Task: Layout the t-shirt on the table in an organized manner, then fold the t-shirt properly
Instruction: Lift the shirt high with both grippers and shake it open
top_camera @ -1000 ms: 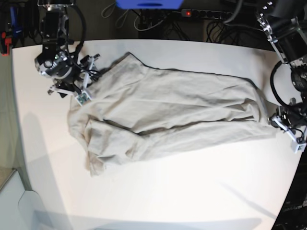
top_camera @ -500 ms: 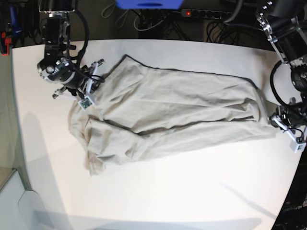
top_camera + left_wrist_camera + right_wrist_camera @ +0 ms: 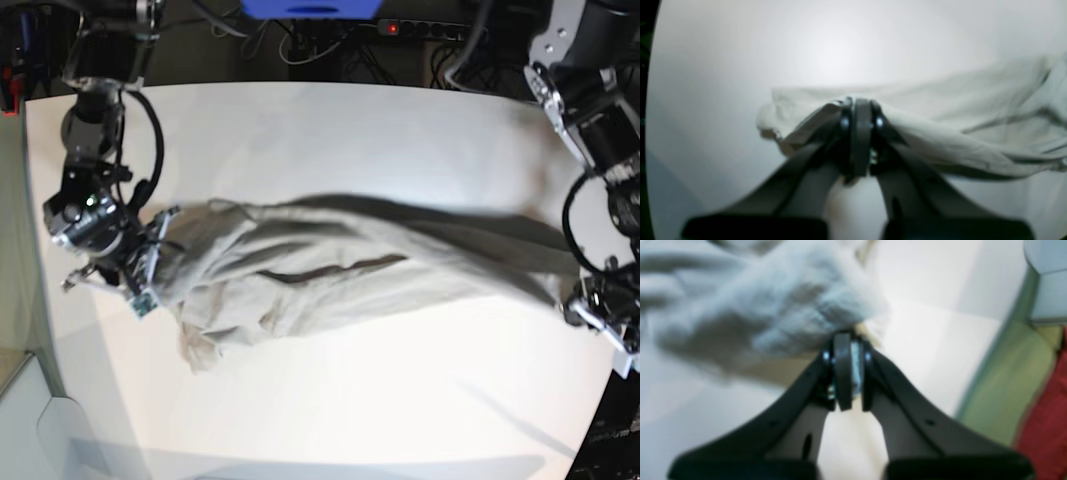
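The shirt (image 3: pixel 330 270) lies stretched across the middle of the white counter (image 3: pixel 330 400), pulled long between the two arms. It looks bunched and wrinkled, with a lumpy end hanging down near the side of the right arm. Part of the cloth looks smeared in the view from above, so its top edge is hard to make out.

The right fingers (image 3: pixel 844 350) are closed tight on a clump of the shirt (image 3: pixel 766 316). The picture from that wrist is fuzzy, so which part of the shirt they pinch cannot be told. From above, this hand (image 3: pixel 140 262) sits at the end of the shirt, close to the counter's edge.

The left fingers (image 3: pixel 860 113) are closed too, and cloth (image 3: pixel 940 133) is gathered right around their tips. It drapes off to one side in soft folds. From above, this hand (image 3: pixel 590 308) is at the far end of the shirt, at the counter's rim, partly cut off by the picture's edge.

Behind the counter there are dark cables and a blue thing (image 3: pixel 310 8), cut off at the top.
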`<state>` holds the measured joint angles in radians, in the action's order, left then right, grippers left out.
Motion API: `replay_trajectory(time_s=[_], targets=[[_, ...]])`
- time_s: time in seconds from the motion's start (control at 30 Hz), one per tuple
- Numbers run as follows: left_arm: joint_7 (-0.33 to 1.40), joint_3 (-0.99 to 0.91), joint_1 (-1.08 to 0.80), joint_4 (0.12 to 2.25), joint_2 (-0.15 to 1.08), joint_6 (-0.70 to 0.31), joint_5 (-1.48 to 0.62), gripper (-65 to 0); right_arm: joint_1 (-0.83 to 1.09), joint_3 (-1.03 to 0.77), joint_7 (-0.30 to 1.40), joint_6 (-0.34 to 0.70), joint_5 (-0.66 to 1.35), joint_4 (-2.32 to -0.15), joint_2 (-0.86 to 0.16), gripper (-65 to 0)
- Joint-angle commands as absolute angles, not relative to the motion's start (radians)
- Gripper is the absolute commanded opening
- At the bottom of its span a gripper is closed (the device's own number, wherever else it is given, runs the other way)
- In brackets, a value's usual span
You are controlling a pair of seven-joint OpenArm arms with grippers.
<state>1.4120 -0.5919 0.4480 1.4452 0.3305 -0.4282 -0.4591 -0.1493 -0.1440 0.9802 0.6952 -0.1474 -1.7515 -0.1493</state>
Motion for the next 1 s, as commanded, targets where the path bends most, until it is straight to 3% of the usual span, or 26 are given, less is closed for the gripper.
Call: replay_trajectory(time_s=[0.0, 0.3, 0.6, 0.83, 0.97], targets=[[1.385, -0.585, 0.518, 1.448, 0.334, -0.43, -0.481, -64.6, -0.213, -0.145, 0.958, 0.698, -0.14, -1.771, -0.157, -63.7], [1.107, -0.467, 0.799, 1.218, 0.309, -0.429, -0.483, -64.6, -0.565, -0.145, 0.986, 0.698, -0.14, -1.728, -0.168, -63.7], [0.799, -0.343, 1.078, 0.923, 0.303, -0.429, -0.492, -64.6, -0.926, -0.148, 0.911, 0.698, -0.14, -1.486, -0.246, -63.7], [0.769, -0.348, 1.159, 0.842, 0.315, -0.43, -0.493, -64.6, -1.056, -0.15, 0.878, 0.698, -0.14, -1.382, -0.306, -63.7], [0.848, -0.349, 1.153, 0.842, 0.355, -0.44, -0.518, -64.6, -1.043, -0.153, 0.894, 0.698, -0.14, -1.386, -0.318, -63.7]])
